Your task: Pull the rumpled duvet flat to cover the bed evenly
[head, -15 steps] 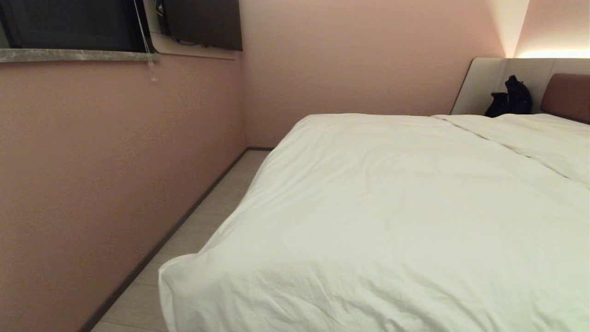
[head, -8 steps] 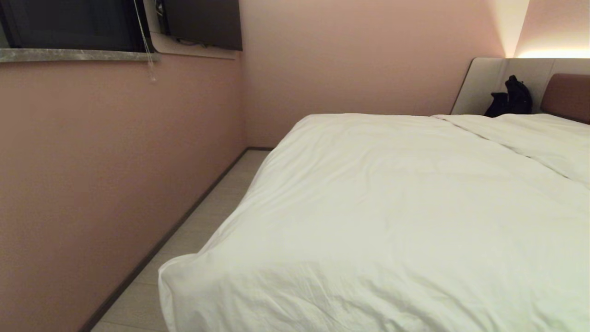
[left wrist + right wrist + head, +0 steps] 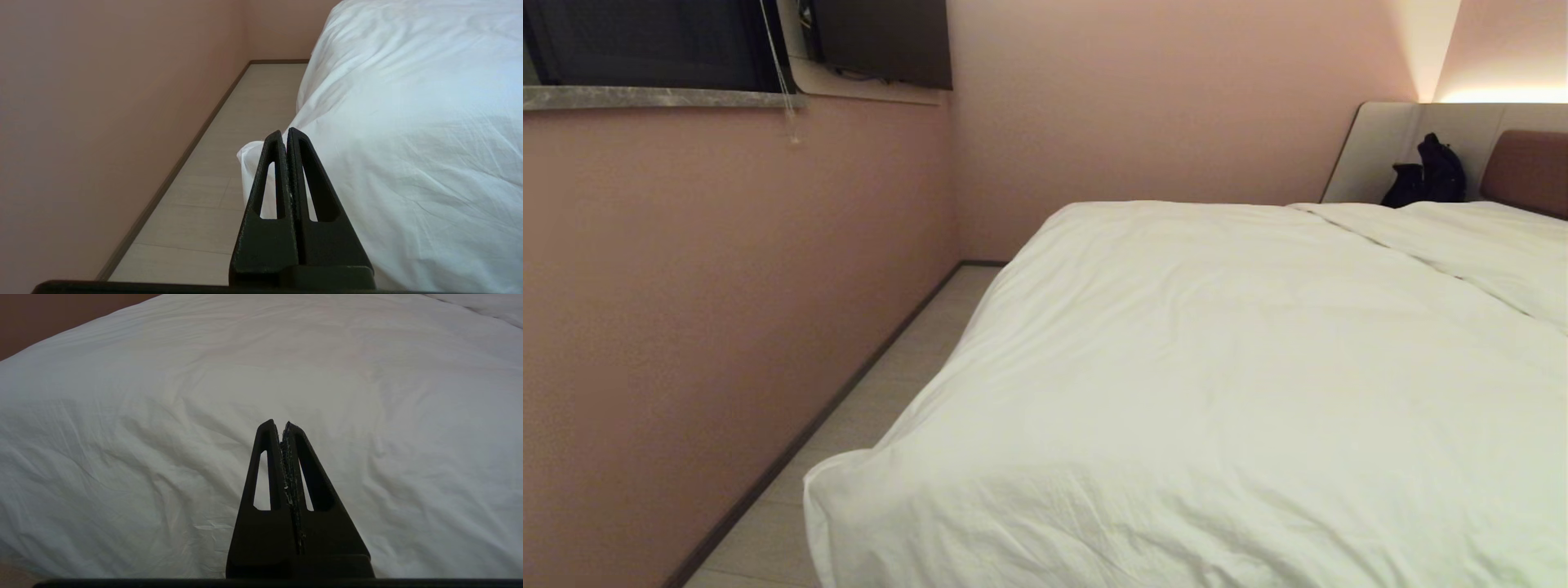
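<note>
The white puffy duvet (image 3: 1225, 384) lies spread over the bed, mildly wrinkled, with its near left corner (image 3: 829, 490) hanging over the bed's edge. The bed's reddish-brown headboard (image 3: 1527, 171) and beige side panel (image 3: 1380, 147) show at the far right. Neither arm shows in the head view. In the left wrist view my left gripper (image 3: 284, 132) is shut and empty, hovering short of the duvet (image 3: 408, 122) corner. In the right wrist view my right gripper (image 3: 281, 424) is shut and empty in front of the duvet (image 3: 245, 375).
A pink wall (image 3: 727, 310) runs close along the bed's left side, leaving a narrow strip of pale floor (image 3: 882, 392). A window sill (image 3: 654, 98) and a dark screen (image 3: 882, 41) sit high on the walls. A black bag (image 3: 1425, 175) leans at the headboard.
</note>
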Controlling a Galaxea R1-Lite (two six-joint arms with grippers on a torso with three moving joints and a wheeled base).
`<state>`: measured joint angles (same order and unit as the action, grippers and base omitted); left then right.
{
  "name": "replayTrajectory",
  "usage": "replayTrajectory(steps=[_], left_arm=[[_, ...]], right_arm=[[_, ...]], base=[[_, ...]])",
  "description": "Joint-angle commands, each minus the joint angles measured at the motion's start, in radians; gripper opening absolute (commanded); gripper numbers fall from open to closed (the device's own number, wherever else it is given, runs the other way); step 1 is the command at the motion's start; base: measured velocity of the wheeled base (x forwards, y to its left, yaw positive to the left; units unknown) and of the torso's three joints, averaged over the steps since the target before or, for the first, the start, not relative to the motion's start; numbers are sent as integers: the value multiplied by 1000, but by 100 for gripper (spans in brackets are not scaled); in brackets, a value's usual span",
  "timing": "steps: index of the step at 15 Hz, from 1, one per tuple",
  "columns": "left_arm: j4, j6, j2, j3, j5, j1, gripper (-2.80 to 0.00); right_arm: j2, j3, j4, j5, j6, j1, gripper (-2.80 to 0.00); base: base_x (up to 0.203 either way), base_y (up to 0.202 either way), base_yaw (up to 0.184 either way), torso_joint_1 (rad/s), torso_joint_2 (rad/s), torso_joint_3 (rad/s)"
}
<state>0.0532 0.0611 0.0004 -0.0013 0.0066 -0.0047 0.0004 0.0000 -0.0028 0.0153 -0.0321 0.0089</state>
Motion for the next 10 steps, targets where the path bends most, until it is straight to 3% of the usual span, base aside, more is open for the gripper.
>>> replayTrajectory(steps=[1,10], left_arm=[[-3,-1,0,0,-2,0,-280],[-58,-35,0,0,-16,0,-280]], right_arm=[[1,0,0,0,0,0,-280],[1,0,0,0,0,0,-280]], base=[[0,0,0,0,0,0],[0,0,0,0,0,0]])
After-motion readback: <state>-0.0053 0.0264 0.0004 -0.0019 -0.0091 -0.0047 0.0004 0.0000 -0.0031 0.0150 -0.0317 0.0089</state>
